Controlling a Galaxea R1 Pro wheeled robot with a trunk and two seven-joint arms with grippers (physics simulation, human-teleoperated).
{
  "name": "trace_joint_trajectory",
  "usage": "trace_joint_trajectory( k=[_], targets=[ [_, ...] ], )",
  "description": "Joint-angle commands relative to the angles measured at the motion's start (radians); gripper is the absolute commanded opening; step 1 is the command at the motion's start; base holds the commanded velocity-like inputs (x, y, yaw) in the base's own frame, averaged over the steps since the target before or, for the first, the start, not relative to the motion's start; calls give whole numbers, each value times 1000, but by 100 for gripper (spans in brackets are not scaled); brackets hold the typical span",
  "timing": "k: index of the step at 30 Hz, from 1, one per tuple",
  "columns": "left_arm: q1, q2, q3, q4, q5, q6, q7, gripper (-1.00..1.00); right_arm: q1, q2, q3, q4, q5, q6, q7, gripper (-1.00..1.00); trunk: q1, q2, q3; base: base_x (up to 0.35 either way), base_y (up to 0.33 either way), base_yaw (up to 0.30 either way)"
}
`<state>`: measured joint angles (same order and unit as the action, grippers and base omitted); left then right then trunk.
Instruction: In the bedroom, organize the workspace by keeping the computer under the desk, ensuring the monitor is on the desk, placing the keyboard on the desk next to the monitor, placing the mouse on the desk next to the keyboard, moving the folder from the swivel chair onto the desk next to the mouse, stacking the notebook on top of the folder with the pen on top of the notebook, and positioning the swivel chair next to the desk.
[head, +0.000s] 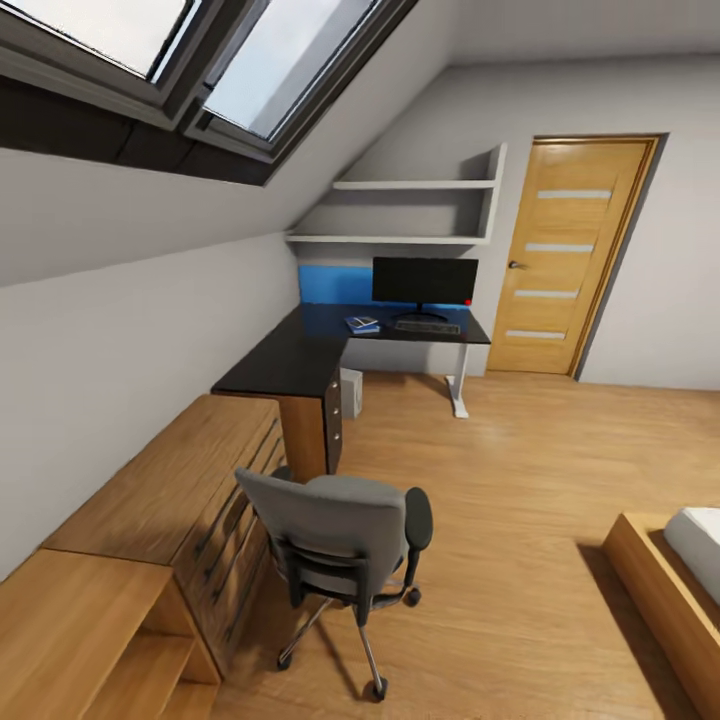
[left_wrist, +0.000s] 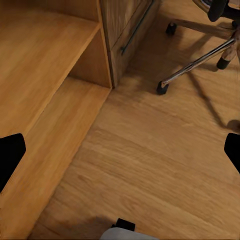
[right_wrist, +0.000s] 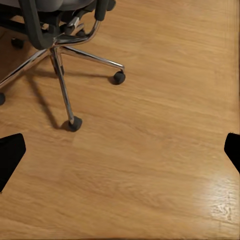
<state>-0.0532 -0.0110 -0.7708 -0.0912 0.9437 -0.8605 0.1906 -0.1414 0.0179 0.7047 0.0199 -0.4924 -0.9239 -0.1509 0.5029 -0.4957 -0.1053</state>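
I count one swivel chair (head: 340, 540), one bench (head: 300, 350), one monitor (head: 425, 281), one keyboard (head: 427, 327), one computer (head: 351, 392), one door (head: 570, 255), two wall shelves (head: 410, 210).

Both hands, left (left_wrist: 120, 150) and right (right_wrist: 120, 150), hang spread wide, pointing floorward.

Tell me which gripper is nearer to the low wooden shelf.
Left. The left gripper hangs by the edge of the shelf; the right gripper is over the floor, on the near side of the swivel chair.
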Motion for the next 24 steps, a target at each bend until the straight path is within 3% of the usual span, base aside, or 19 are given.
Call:
trace_joint_trajectory(
  k=[1,16,24],
  targets=[
    [0,0,-8,-1,0,-2,10,100,-1,1,9,2,0,-3,-9,100,0,-2,-2,0,308,-289],
    [-1,0,-8,-1,0,-1,10,100,-1,1,9,2,0,-3,-9,100,0,-2,-2,0,39,-289],
    [0,0,-9,-1,0,-2,10,100,-1,1,9,2,1,-3,-9,100,0,-2,-2,-15,12,-78]
  ],
)
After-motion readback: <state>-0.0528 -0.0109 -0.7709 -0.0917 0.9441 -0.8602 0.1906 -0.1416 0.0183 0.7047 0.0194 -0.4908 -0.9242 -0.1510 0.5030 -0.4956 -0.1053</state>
